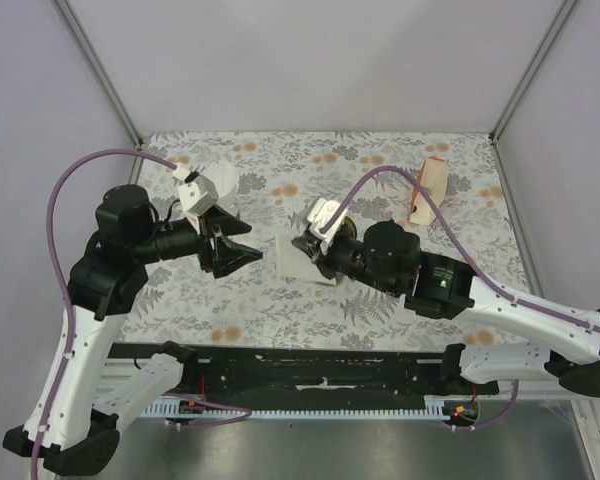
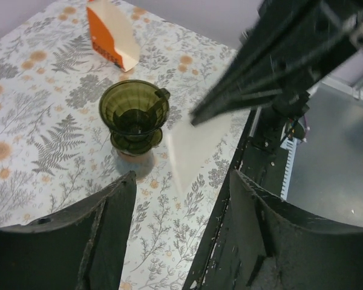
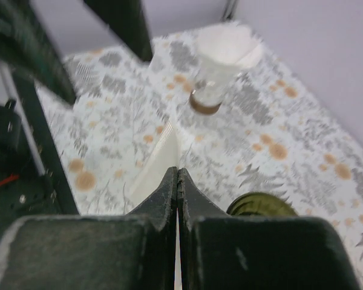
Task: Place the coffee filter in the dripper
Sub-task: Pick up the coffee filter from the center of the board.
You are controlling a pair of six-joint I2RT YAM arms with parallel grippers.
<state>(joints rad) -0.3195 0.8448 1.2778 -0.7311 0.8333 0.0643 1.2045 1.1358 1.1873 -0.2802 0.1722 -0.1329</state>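
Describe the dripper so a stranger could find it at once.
On the floral table, look between the orange packet and the white filter. The dripper stands there upright. Only it is a dark green translucent funnel with a small handle.

From where I stand, the left arm (image 1: 100, 300) climbs from its base at 7 o'clock, folds at the elbow and aims its forearm toward 3 o'clock. The left gripper (image 1: 252, 243) has its fingers spread wide, holding nothing. The right arm (image 1: 500, 310) stretches low from 4 o'clock toward 10 o'clock, and the right gripper (image 1: 308, 250) is pinched tight on the coffee filter (image 1: 292, 265).
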